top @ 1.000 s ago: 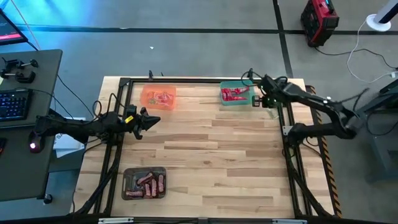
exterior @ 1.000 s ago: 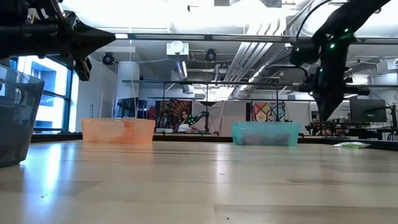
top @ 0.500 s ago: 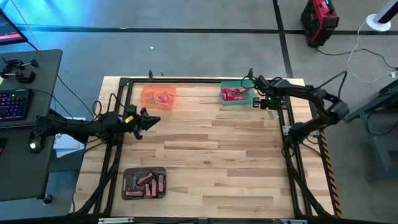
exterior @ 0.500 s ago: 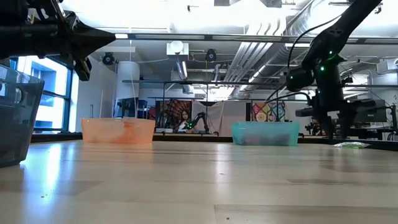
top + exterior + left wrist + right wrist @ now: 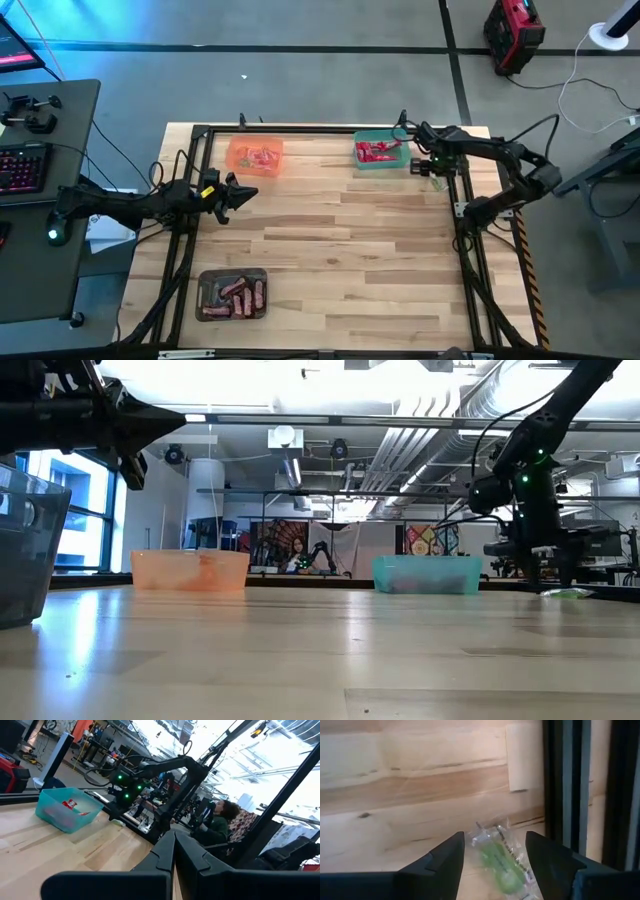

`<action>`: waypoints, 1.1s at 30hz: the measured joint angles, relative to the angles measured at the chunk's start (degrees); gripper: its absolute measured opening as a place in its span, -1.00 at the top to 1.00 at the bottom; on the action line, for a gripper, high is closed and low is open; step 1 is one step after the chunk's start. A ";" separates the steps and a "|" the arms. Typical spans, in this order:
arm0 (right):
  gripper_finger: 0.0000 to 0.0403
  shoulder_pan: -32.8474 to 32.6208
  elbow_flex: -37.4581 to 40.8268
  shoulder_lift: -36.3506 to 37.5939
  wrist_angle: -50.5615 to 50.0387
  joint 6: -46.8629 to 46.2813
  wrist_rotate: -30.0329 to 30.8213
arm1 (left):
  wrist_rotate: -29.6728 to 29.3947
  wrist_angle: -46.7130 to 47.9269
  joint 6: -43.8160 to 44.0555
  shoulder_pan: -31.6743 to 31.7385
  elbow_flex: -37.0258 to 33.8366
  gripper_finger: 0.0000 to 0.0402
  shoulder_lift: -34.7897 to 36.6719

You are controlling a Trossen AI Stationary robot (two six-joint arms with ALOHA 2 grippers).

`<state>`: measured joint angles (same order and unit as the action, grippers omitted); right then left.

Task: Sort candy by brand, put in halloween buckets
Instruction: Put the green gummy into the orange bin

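A pale green wrapped candy lies on the table at its far right, beside the black rail; the low view shows the candy too. My right gripper hangs low over it, pointing down, open, one finger on either side of the wrapper. The green bucket with red candy stands just left of my right gripper. The orange bucket holds orange-red candy at the far left. The grey bucket holds dark bars near the front. My left gripper waits shut above the table's left side.
A black frame rail runs close along the candy's right side, and more rails border the table's left side. A person sits beyond the table's right edge. Bare wood spreads between the buckets.
My right gripper has come down toward the table, a little toward its right edge, over the green candy, and has opened. The candy and the buckets have stayed in place.
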<state>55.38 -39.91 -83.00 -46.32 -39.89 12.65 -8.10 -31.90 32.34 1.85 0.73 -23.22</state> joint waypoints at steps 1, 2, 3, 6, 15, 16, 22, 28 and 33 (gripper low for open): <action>0.00 0.35 0.48 0.00 0.63 0.55 -0.81 | 0.00 0.00 0.00 0.00 0.00 1.00 0.00; 0.03 0.69 0.95 0.00 1.44 1.26 -1.58 | 0.01 0.00 0.00 0.00 0.00 1.00 0.00; 0.06 1.00 1.28 0.00 2.16 1.52 -2.30 | 0.01 0.00 0.00 0.00 0.00 1.00 0.00; 0.22 1.02 1.74 0.09 3.01 2.91 -2.71 | 0.02 0.11 -0.02 0.00 0.00 1.00 0.00; 0.94 -0.78 1.94 1.55 -0.37 6.32 -3.66 | 0.00 0.79 0.00 -0.01 0.00 1.00 -0.01; 0.93 -1.55 1.72 2.67 -1.88 6.37 -3.81 | 0.00 0.78 0.00 0.00 0.00 1.00 0.00; 0.98 -7.67 -1.32 15.27 -2.81 3.95 -4.81 | 0.00 0.81 0.00 -0.01 0.00 1.00 0.00; 0.99 -15.70 -1.17 21.86 23.95 -0.27 -16.55 | 0.02 0.83 0.00 -0.02 0.00 1.00 0.00; 1.00 -24.62 -1.17 12.52 44.94 -4.40 -18.89 | 0.01 0.83 0.00 0.00 0.00 1.00 -0.01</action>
<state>30.76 -41.08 -70.49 -1.38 -44.29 -6.24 -8.09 -31.07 32.34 1.84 0.73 -23.23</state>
